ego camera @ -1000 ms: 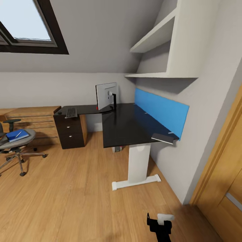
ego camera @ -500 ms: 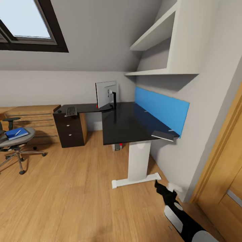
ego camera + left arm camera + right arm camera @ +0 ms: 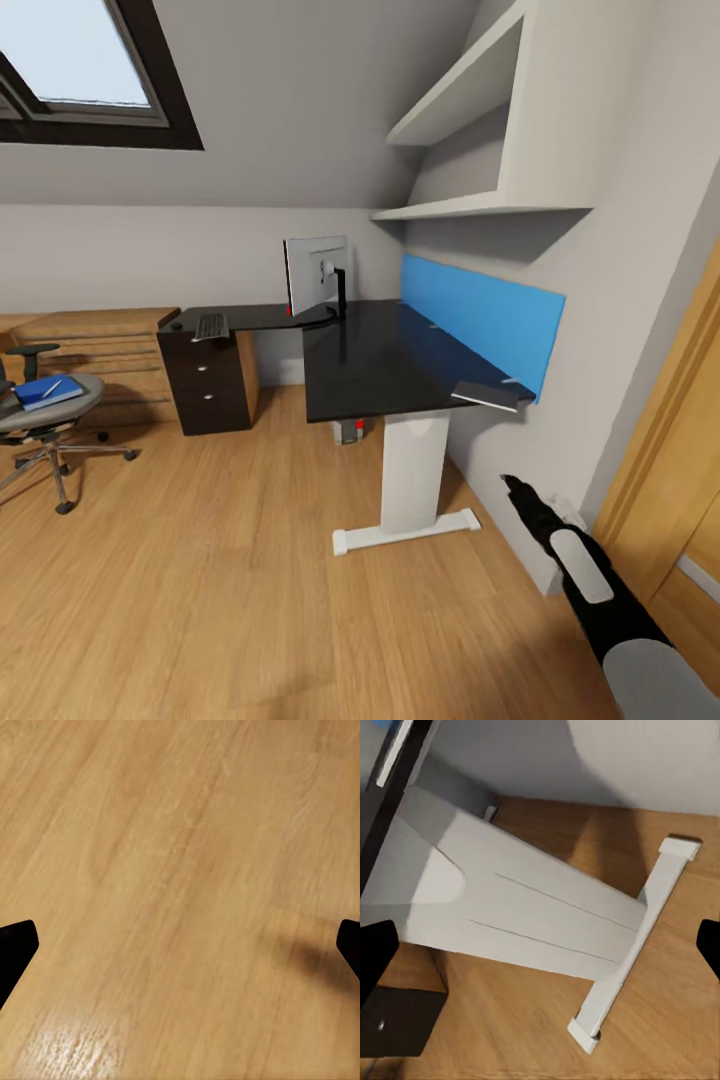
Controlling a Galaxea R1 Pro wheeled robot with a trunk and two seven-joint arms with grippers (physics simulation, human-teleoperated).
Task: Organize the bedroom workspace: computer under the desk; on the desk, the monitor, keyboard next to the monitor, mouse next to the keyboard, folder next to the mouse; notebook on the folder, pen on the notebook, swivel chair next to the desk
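The right arm (image 3: 585, 570) has risen higher than a moment ago and now reaches toward the white desk (image 3: 380, 350) leg. Both grippers have their fingers wide apart, holding nothing. The monitor (image 3: 316, 276) and keyboard (image 3: 210, 326) are on the desk; the blue folder (image 3: 48, 391) lies on the chair (image 3: 45, 420).

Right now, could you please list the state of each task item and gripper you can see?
monitor: upright on the desk.
keyboard: flat on the desk.
notebook: flat on the desk, near corner.
folder: lying on the swivel chair seat.
pen: lying on the folder.
left gripper: open, over the floor.
right gripper: open, facing the desk's white leg.
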